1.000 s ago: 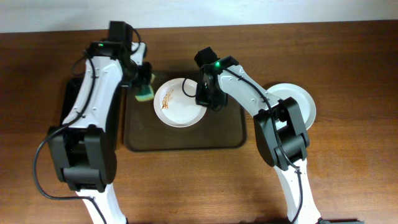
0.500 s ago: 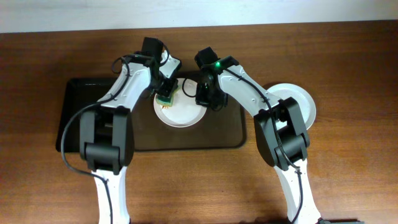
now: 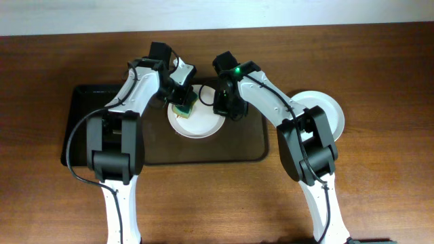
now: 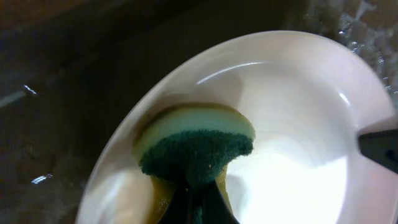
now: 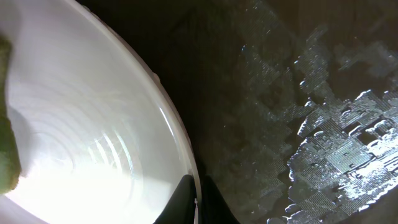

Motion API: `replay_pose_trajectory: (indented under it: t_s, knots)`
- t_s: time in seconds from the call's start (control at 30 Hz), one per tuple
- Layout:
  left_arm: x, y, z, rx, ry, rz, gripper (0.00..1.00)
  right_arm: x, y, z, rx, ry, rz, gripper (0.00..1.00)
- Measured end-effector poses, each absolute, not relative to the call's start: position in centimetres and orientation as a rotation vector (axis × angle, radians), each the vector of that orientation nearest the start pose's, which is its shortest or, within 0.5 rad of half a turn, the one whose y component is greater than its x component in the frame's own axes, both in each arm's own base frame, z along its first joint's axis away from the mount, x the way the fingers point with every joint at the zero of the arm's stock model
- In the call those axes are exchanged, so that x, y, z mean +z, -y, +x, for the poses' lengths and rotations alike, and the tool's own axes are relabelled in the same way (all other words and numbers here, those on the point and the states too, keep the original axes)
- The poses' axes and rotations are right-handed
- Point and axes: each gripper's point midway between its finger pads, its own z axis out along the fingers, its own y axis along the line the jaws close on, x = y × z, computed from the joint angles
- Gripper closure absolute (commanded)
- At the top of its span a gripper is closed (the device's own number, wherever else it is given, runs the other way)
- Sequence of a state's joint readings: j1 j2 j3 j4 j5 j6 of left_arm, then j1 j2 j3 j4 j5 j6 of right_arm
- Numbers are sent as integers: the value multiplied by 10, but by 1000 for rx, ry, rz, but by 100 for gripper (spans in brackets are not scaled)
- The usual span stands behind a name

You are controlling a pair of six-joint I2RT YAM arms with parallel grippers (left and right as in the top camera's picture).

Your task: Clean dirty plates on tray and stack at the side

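Note:
A white plate lies on the dark-brown tray near its back middle. My left gripper is shut on a green-and-yellow sponge that presses on the plate at its back left part. My right gripper is shut on the plate's right rim, one finger inside and one outside. Another plate lies on the table right of the tray, partly under my right arm. A third plate is not in view.
A smaller black tray lies left of the brown tray, partly under my left arm. The brown tray's surface shows wet patches in the right wrist view.
My left gripper carried the sponge from left of the plate onto the plate's back left part, then shifted slightly. My right gripper has stayed on the rim.

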State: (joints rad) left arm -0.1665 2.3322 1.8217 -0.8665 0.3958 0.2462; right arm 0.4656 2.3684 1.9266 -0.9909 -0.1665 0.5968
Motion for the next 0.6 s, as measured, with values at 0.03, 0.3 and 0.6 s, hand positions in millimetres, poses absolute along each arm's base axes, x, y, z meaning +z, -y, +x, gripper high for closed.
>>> replay_pose_trajectory:
  t_s: [0.03, 0.3, 0.6]
  knots:
    - [9, 147, 468, -603, -2829, 611, 99, 6, -245, 425, 331, -3084, 186, 96]
    - [8, 130, 429, -822, -3018, 409, 99, 7, -251, 421, 355, -3092, 147, 96]
    - [7, 131, 448, -834, -2931, 382, 99, 5, -257, 421, 444, -3086, 140, 96]
